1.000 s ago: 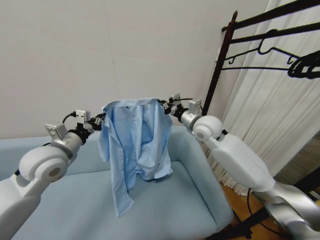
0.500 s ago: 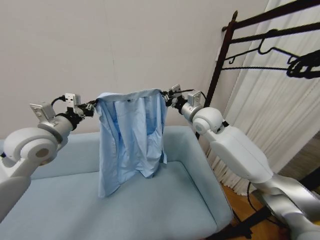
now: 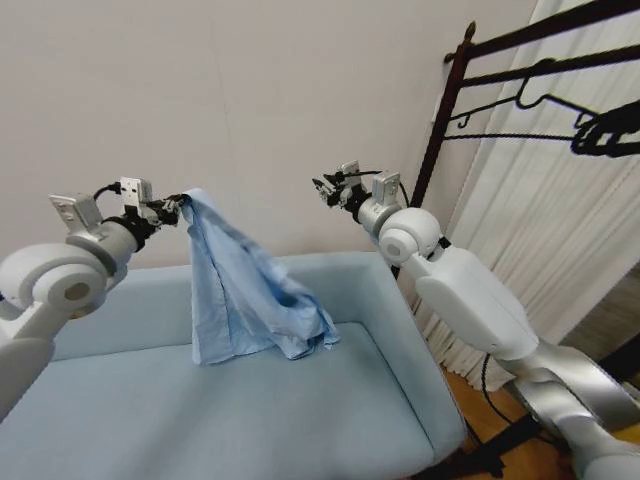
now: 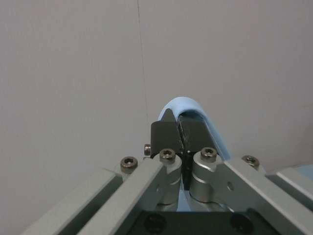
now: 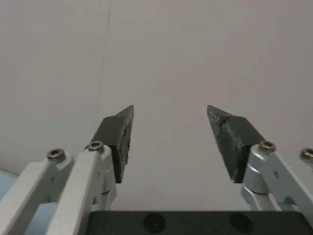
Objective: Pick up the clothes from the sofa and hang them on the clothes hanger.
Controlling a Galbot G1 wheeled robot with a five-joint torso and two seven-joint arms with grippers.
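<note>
Head view gives us the sofa below and the rack off to our right. Our shirt hangs by one corner from our left pincer, which is clamped tight on it. The shirt's long axis slants down until its lower end rests on the sofa. Our right pincer, wide and empty, stands apart from the shirt and nearer the rack.

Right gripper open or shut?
Open: right gripper shows a wide gap, nothing in it; shirt is held by left gripper alone.
</note>
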